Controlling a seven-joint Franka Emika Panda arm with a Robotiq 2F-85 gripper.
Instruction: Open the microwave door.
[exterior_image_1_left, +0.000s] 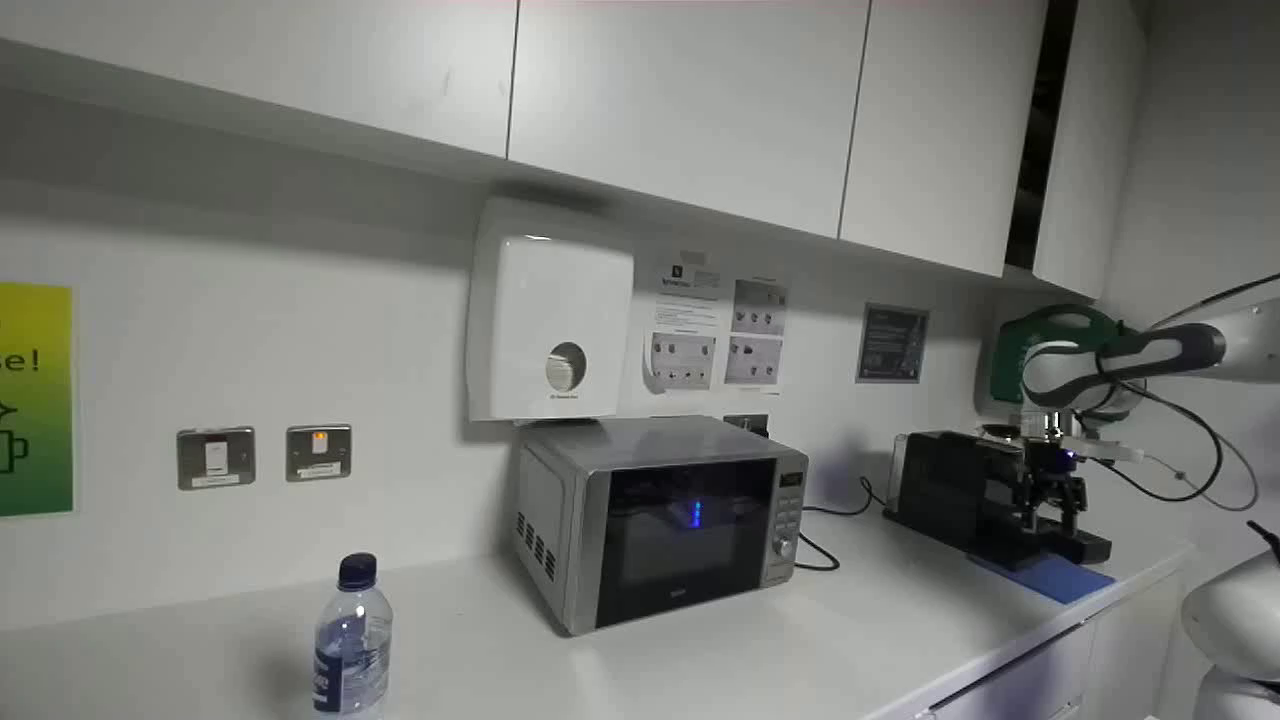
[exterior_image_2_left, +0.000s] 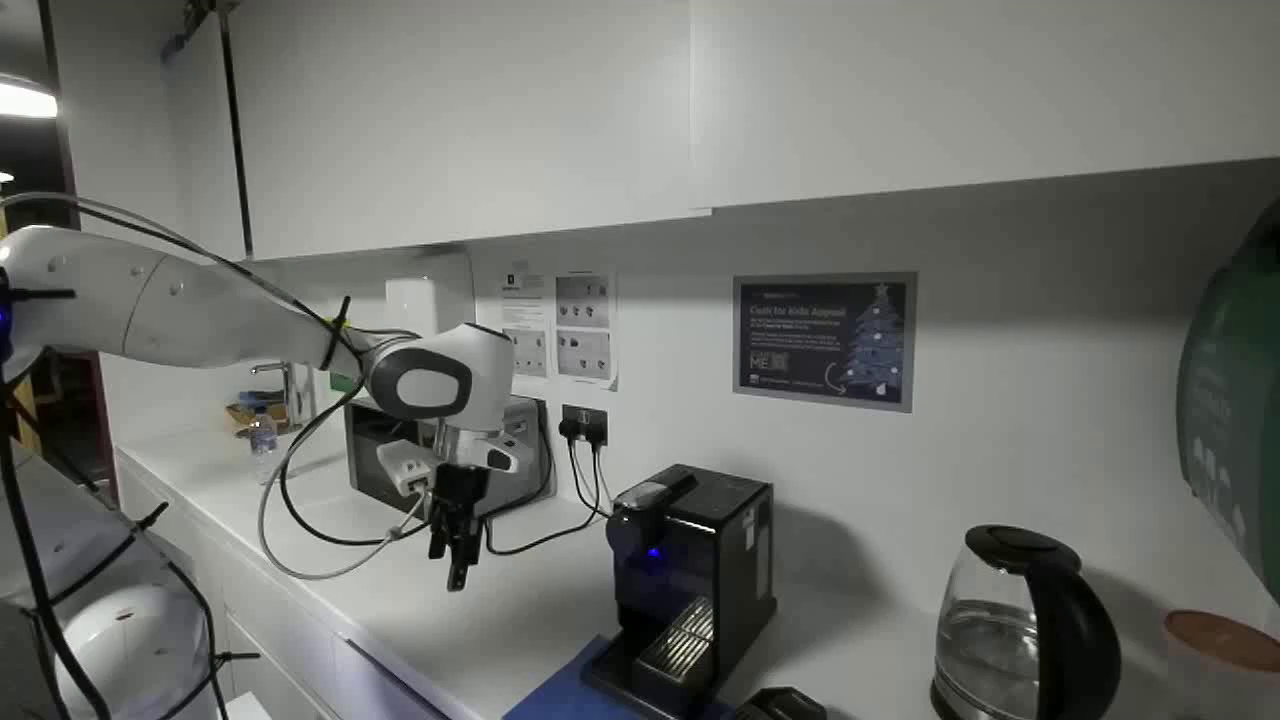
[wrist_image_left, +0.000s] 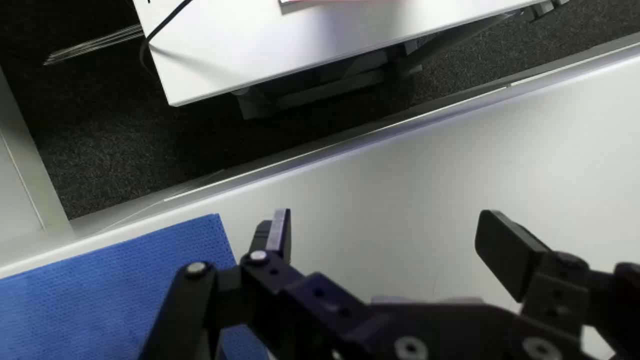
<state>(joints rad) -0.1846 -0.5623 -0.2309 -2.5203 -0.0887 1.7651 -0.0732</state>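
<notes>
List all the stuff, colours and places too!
Cupboards: several, white, overhead
Counter: one, white, below them
Microwave: one, silver, on counter
Microwave door: one, grey and dark, shut on it
Bottle: one, clear, on counter
Coffee machine: one, black, on counter
Cloth: one, blue, at coffee machine's foot
Kettle: one, clear and black, on counter
Tub: one, brown lid, near kettle
Dispenser: one, white, above microwave
Switches: two, silver, on wall
Socket: one, dark, on wall
Posters and papers: at least four, mixed, on wall
Case: one, green, above counter
Tap: one, silver, counter's far end
Table: one, white, beyond counter's edge
Arm: one, white, over counter
Claw: one, black, open, above counter
</notes>
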